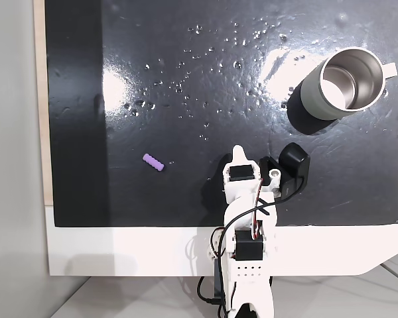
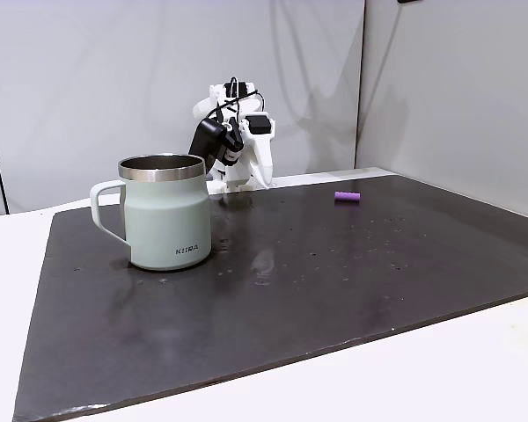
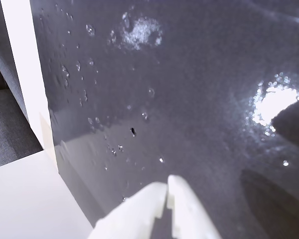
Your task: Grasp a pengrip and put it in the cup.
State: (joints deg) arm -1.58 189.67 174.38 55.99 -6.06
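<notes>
Black and shiny, our mat [image 1: 186,99] holds the purple pengrip [image 1: 153,162] lying well apart from the mug [image 1: 341,83]. Our gripper [image 3: 167,191] has its jaws pressed together, holding nothing. We haven't started; next we must open and reach the pengrip.

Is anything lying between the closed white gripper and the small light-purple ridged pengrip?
No. In a fixed view from above, only bare dark mat separates the gripper from the pengrip.
</notes>
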